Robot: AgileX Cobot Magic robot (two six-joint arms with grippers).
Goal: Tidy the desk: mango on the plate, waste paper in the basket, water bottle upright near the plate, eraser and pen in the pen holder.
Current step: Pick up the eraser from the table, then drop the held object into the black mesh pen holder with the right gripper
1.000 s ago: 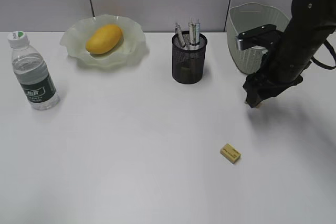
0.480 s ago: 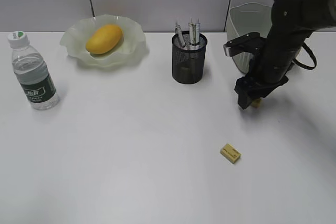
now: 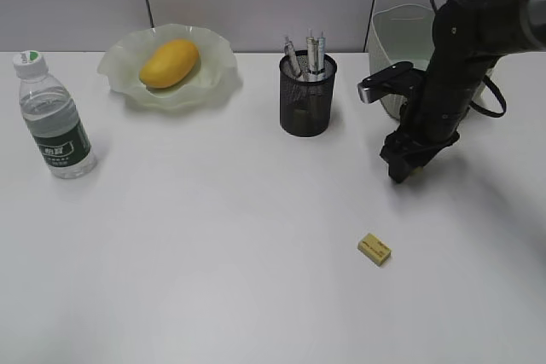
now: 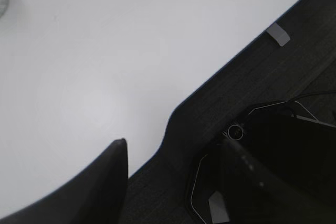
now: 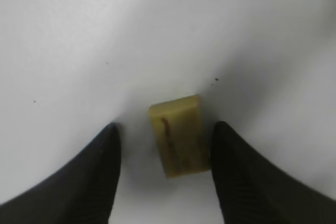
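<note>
The right end effector [image 5: 165, 169], fingers spread and gripping nothing, straddles a small yellow rectangular eraser [image 5: 178, 136] on the white tabletop [image 3: 213, 236] near its right edge, the eraser's long axis running between the fingers, nearer the right one.

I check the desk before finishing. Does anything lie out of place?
Yes. One yellow eraser lies loose on the desk, front right. A second eraser sits between the right gripper fingers, not yet in the pen holder.
</note>
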